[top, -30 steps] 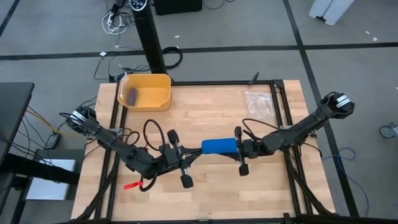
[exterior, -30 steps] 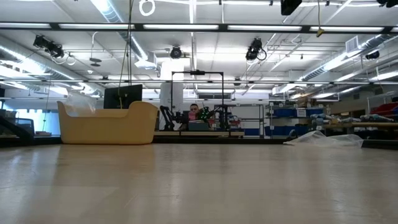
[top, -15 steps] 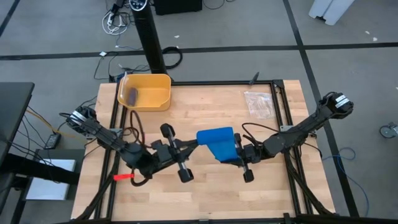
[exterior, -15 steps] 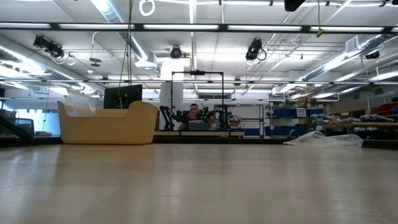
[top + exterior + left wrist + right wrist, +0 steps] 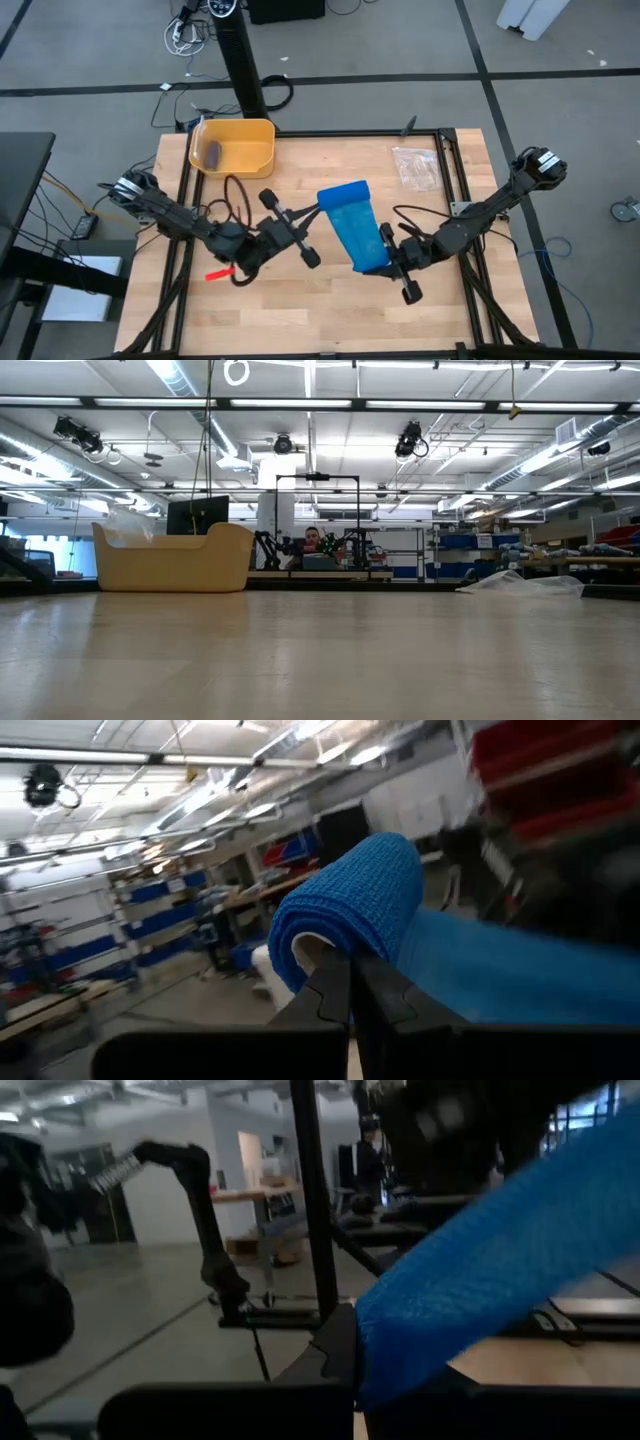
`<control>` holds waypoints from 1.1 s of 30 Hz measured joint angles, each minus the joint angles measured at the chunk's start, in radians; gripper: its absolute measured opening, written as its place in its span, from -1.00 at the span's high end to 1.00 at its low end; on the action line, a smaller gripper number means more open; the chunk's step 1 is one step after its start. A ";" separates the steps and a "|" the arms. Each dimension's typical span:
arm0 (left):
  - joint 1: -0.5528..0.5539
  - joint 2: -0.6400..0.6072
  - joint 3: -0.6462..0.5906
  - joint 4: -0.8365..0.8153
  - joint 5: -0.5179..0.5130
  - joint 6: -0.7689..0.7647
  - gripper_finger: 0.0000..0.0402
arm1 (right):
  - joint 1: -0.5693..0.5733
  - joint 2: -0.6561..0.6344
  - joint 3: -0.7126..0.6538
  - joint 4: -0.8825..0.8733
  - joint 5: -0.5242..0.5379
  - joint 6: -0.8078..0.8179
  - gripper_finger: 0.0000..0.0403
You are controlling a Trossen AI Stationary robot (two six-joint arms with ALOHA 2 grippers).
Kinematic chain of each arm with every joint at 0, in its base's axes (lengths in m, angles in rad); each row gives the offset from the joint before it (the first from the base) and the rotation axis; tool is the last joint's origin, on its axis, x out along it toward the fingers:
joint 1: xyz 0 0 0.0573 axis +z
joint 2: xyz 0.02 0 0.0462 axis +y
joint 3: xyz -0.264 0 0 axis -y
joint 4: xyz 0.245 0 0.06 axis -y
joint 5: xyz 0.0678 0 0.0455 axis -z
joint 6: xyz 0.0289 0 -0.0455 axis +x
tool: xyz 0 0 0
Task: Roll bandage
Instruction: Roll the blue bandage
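Bandage (image 5: pixel 354 225), a bright blue soft fabric band: light, limp, stretchy; left gripper (image 5: pixel 318 203) pinches its 11 o'clock rolled end, right gripper (image 5: pixel 378 262) clamps the 5 o'clock end.

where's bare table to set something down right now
Free: the wood between the yellow bin and the plastic packet, and the strip along the near edge. Crowded: mid-table, where both grippers hold the bandage stretched between them.

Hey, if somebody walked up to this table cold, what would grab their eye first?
The bright blue bandage, stretched above mid-table between the two arms: the left gripper pinches its rolled end, the right gripper its flat end. After that, the yellow bin at the far left corner, with a small purple-grey roll inside.
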 joint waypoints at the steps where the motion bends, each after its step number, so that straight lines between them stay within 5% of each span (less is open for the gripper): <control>1: 0.006 0.000 -0.019 0.000 -0.011 0.000 0.99 | 0.000 0.000 0.000 0.009 0.000 0.001 1.00; 9: 0.028 0.006 -0.162 0.000 -0.029 0.003 0.99 | -0.002 -0.019 0.042 0.013 0.001 0.016 1.00; 18: 0.012 0.119 -0.178 -0.047 -0.020 0.057 0.99 | -0.032 -0.019 0.178 -0.140 0.063 0.023 1.00; 33: -0.106 0.291 0.047 -0.109 -0.049 0.309 0.99 | -0.135 -0.019 0.278 -0.283 0.108 0.031 0.98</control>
